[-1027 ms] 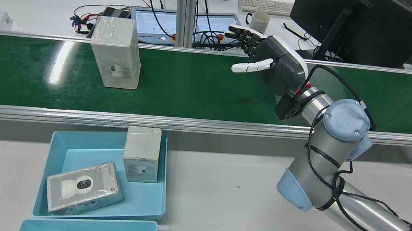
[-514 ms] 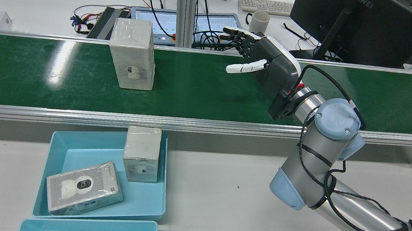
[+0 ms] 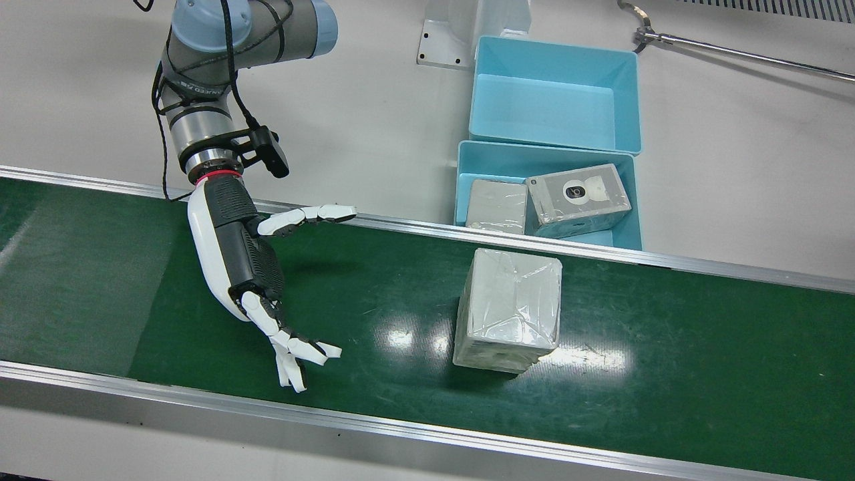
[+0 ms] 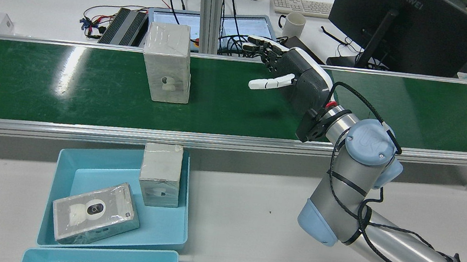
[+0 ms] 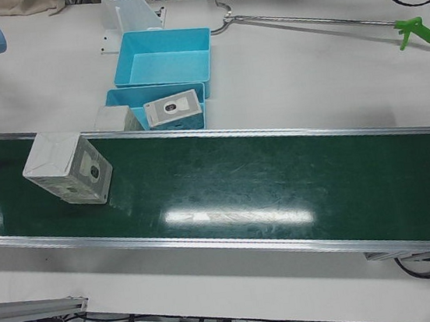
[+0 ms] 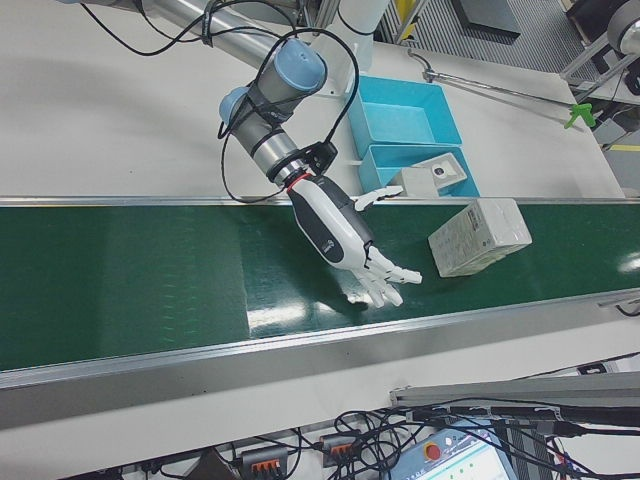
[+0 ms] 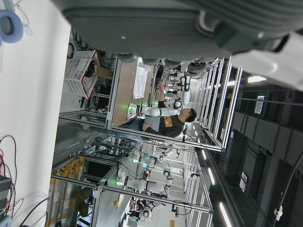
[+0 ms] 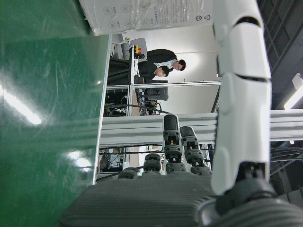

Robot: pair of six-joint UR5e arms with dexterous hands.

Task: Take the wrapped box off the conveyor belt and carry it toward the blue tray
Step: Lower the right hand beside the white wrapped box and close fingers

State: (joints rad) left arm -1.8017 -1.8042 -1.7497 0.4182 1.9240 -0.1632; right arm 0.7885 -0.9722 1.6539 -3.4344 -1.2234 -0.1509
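Observation:
A grey wrapped box [image 3: 507, 310] stands upright on the green conveyor belt [image 3: 668, 347]; it also shows in the rear view [image 4: 166, 68] and the right-front view [image 6: 480, 236]. My right hand [image 3: 247, 267] is open above the belt, palm toward the box, with a clear gap between them; in the rear view [image 4: 294, 78] it is to the box's right. The blue tray [image 3: 461, 180] sits beside the belt, directly beside the box. My left hand [image 7: 142, 23] shows only in its own view, away from the belt, and holds nothing.
Two wrapped boxes [image 3: 494, 204] [image 3: 578, 197] lie in the blue tray. A second, empty blue tray [image 3: 554, 100] sits behind it. A reacher tool [image 3: 735, 53] lies on the white table. Aluminium rails [image 3: 467, 434] edge the belt. A monitor [image 4: 400, 26] stands beyond the belt.
The wrapped box has travelled along the belt toward my right hand. My right hand has moved toward the box and a little lower, still open.

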